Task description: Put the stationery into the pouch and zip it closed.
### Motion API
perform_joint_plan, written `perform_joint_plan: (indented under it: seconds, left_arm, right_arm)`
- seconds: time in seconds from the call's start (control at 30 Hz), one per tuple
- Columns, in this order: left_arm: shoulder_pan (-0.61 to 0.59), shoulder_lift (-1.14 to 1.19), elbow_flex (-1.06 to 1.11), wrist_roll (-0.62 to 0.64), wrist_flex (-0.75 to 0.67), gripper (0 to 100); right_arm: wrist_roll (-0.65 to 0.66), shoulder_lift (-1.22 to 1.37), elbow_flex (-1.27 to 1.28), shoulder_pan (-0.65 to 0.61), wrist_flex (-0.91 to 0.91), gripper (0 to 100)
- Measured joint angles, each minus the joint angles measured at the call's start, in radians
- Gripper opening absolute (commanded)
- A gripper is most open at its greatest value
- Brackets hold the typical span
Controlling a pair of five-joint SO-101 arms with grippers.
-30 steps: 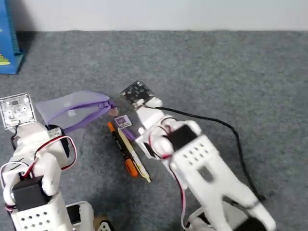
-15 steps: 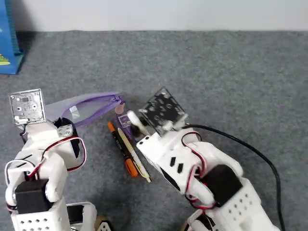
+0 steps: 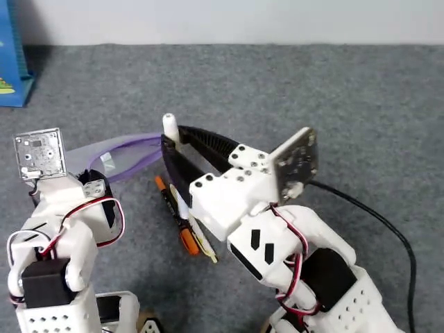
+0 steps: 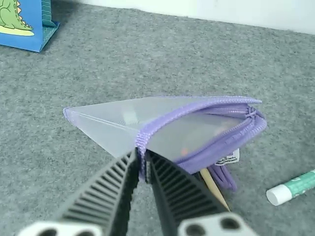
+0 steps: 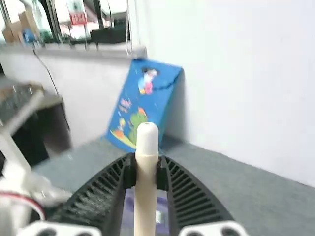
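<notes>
**Stick held at the pouch mouth, pouch pinched open**

The cream stick is clamped between the narrowed fingers of the right end effector, and its rounded end juts up above the fingertips. Its long axis runs across the fingers, roughly upright. The pouch lies immediately left of that tip, with its long axis set left to right across the tabletop and its open, zippered end turned toward the stick. The coming move is judged to turn on this: the stick has to be tipped down and to the left so that it goes in lengthwise through the mouth. How far above the opening it hangs cannot be told.

The purple zip edge of the pouch is pinched by the closed left end effector, so that the mouth is lifted. The left arm is the one nearer the opening.

An orange marker and a pencil are left on the tabletop near the pouch, partly under the right arm. A glue stick is seen beside the pouch mouth.

The tabletop is covered in grey, felt-like fabric. A white wall bounds the far side, and a blue box stands at the far left.
</notes>
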Motion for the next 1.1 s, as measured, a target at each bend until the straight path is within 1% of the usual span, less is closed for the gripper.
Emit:
perform_joint_plan:
  seconds: [0.1,0.2,0.27,0.4,0.47,0.57,0.63,0.77,0.87,1.0,1.1]
  left_arm:
    - [0.0,0.0,0.0,0.0,0.0,1]
    - [0.0,0.0,0.0,0.0,0.0,1]
    - [0.0,0.0,0.0,0.0,0.0,1]
    - [0.0,0.0,0.0,0.0,0.0,1]
    - [0.0,0.0,0.0,0.0,0.0,1]
    - [0.0,0.0,0.0,0.0,0.0,1]
    - [0.0,0.0,0.0,0.0,0.0,1]
    - [0.0,0.0,0.0,0.0,0.0,1]
    - [0.0,0.0,0.0,0.0,0.0,1]
    - [0.0,0.0,0.0,0.0,0.0,1]
    - [0.0,0.0,0.0,0.0,0.0,1]
  right_arm:
    - [-0.058,0.0,0.003,0.0,-0.077,0.8]
    - [-0.078,-0.002,0.074,0.0,-0.226,0.8]
    - [-0.081,-0.002,0.163,0.003,-0.368,0.8]
    - [-0.081,0.0,0.362,0.0,-0.72,0.8]
    - [-0.058,0.0,0.44,0.002,-0.885,0.8]
    - [-0.037,0.0,0.519,0.002,-1.069,0.8]
    - [-0.029,0.0,0.531,0.002,-1.134,0.8]
    - [-0.025,0.025,0.532,0.0,-1.166,0.8]
    - [-0.025,0.101,0.532,0.0,-1.195,0.8]
    - [-0.025,0.249,0.532,0.011,-1.344,0.8]
    - [-0.025,0.379,0.532,0.043,-1.47,0.8]
